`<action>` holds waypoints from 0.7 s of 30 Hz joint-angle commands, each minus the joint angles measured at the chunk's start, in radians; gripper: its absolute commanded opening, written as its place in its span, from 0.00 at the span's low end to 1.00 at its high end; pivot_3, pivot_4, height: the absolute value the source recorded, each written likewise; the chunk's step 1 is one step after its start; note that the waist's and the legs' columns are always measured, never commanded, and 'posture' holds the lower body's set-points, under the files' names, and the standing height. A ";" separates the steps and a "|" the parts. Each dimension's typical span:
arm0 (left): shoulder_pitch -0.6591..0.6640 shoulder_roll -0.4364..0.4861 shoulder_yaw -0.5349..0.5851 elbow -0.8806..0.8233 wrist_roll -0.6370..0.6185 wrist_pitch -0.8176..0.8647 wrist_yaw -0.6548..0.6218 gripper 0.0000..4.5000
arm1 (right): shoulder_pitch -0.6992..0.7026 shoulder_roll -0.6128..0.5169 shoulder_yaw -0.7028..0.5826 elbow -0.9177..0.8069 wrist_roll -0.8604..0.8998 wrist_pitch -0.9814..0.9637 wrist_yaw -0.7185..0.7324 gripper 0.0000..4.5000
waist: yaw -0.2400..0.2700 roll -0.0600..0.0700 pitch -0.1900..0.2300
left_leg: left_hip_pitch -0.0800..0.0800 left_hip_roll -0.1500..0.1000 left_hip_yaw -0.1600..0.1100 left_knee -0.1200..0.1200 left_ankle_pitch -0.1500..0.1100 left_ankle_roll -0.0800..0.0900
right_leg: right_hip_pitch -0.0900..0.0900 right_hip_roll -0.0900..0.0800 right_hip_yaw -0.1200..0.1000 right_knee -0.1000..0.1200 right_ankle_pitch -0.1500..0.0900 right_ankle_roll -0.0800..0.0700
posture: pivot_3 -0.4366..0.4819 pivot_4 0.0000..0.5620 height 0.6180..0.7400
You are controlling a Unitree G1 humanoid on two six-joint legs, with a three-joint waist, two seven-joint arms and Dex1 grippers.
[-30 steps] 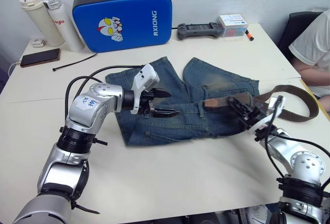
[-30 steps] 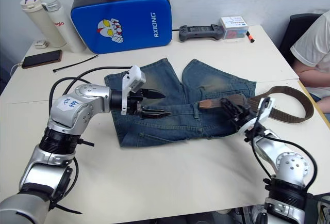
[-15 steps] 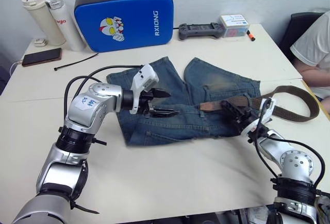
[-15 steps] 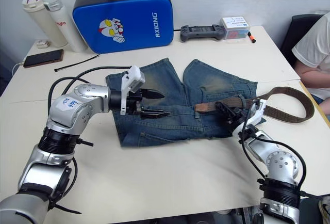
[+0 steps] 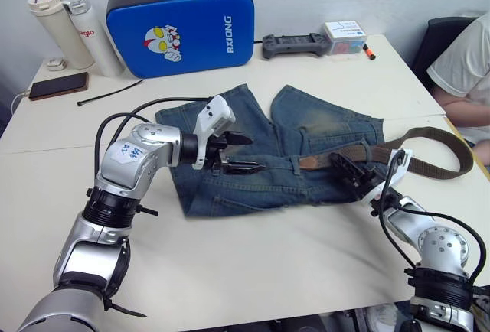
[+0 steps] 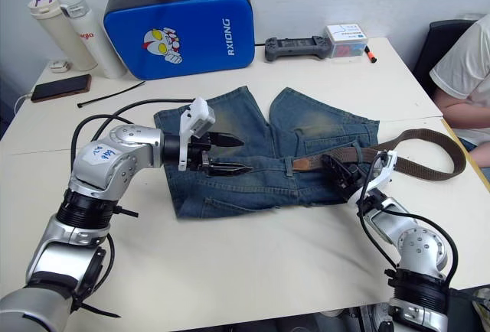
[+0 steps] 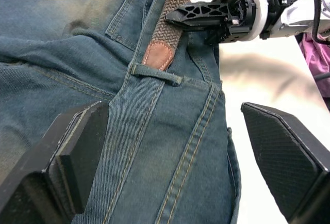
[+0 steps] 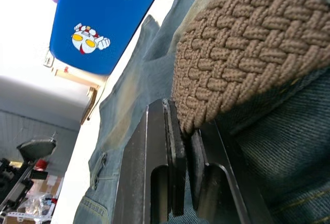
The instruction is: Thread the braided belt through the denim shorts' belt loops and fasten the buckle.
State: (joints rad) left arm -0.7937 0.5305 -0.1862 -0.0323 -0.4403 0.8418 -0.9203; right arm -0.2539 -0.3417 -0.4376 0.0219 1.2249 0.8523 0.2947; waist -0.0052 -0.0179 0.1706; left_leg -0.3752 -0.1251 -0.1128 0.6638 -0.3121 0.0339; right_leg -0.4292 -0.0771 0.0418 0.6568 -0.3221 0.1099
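**Belt tip at a loop, right gripper pinching the strap**

White tabletop (image 5: 253,271) carries the shorts (image 5: 260,156), spread flat near its middle with the waistband toward the robot and the two legs pointing away. Behind them stand a blue case (image 5: 182,32), two bottles (image 5: 73,30), a phone (image 5: 57,85), a black cable tie (image 5: 111,91), a controller (image 5: 295,43) and a small box (image 5: 344,32). A person in a white shirt (image 5: 463,64) sits at the table's right edge.

The belt (image 5: 429,144) lies along the waistband on the shorts' right half and then curls in a loop over the bare table to the right. Its leather tip (image 7: 157,55) rests on the waistband just short of a belt loop (image 7: 154,73), touching or nearly touching it; the tip has not passed under that loop. I cannot make out the buckle.

The right gripper (image 5: 354,175) sits low over the waistband's right end, its fingers pressed together on the belt; the right wrist view shows the braid squeezed between them. The left gripper (image 5: 241,154) hovers over the middle of the waistband, fingers (image 7: 77,152) spread wide and holding nothing, with the loop and the tip ahead of it.
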 commanded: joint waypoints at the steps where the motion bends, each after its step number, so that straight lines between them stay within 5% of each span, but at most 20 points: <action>1: -0.003 0.005 0.005 -0.029 0.004 -0.013 -0.009 1.00 | 0.010 0.036 0.019 -0.033 0.027 0.031 -0.018 0.01 | -0.001 0.000 0.000 | 0.000 0.000 0.000 0.000 0.000 0.000 | 0.000 0.000 0.000 0.000 0.000 0.000 | 0.48 0.27 1.00; 11: 0.001 0.002 0.004 -0.035 0.003 -0.010 -0.003 1.00 | -0.040 0.071 -0.091 0.043 0.180 0.059 -0.134 0.01 | -0.001 0.000 0.000 | 0.000 0.000 0.000 0.000 0.000 0.000 | 0.000 0.000 0.000 0.000 0.000 0.000 | 0.48 0.27 1.00; 21: -0.003 0.004 0.004 -0.033 0.006 -0.012 -0.007 1.00 | -0.002 0.064 0.000 -0.003 0.083 0.070 -0.088 0.01 | 0.002 0.000 0.000 | 0.000 0.000 0.000 0.000 0.000 0.000 | 0.001 0.000 0.000 0.000 0.000 0.000 | 0.48 0.27 1.00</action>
State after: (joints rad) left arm -0.7937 0.5298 -0.1869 -0.0322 -0.4354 0.8415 -0.9196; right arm -0.2883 -0.2918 -0.4826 0.0544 1.3411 0.9179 0.1883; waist -0.0033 -0.0179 0.1706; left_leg -0.3748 -0.1252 -0.1129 0.6636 -0.3121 0.0338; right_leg -0.4287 -0.0773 0.0419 0.6566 -0.3221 0.1098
